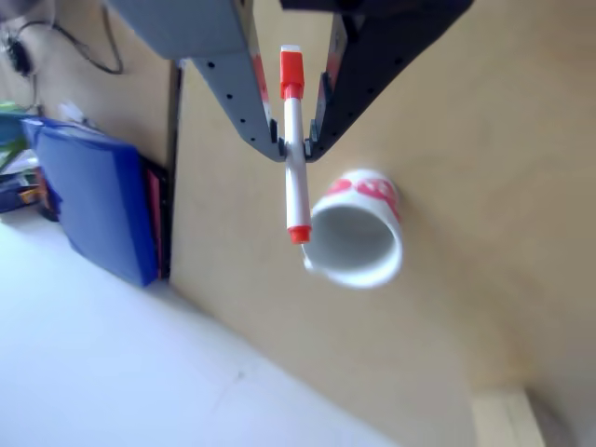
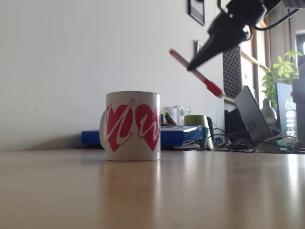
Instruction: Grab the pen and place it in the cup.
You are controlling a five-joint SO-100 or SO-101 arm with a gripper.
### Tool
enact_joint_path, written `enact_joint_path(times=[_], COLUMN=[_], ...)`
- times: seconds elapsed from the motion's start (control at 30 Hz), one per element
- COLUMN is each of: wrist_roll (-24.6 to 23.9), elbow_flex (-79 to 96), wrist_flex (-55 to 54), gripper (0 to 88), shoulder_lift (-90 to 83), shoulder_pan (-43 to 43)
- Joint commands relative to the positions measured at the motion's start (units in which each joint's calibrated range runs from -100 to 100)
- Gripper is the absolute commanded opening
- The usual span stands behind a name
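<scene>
Fixed view, low at table height: the cup (image 2: 132, 126) stands upright on the wooden table (image 2: 200, 191), pink hearts with white lettering facing the camera, its handle at the left edge. Above and to the right of it, well clear of the rim, the gripper (image 2: 193, 67) hangs in the air with its two fingers closed on the pen (image 2: 196, 73). The pen is tilted, its capped end low on the right and its other end high on the left. Behind the cup lie a blue folder (image 2: 178, 135) and a green mug (image 2: 197, 121), with a laptop (image 2: 252, 117) and a plant (image 2: 279, 71) further right.

From the other view, looking down past the gripper (image 1: 295, 147), the fingers pinch the white barrel of the pen (image 1: 295, 177) near its middle; the red-orange cap sits between the jaws and the small red end points up, away from the table (image 1: 466, 168). The cup (image 1: 358, 240) shows its plain white inside, just right of the pen's small red tip. The blue folder (image 1: 93, 200) lies at the left.
</scene>
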Motion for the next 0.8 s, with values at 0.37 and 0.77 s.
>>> enact_joint_path(times=[0.37, 0.77], wrist_roll=[-5.0, -8.6], elbow_flex=[-2.9, -19.8], wrist_flex=[-18.1, -27.0], gripper=[1.0, 1.0], shoulder_lift=[4.3, 25.6], shoulder_pan=[-4.9, -8.2])
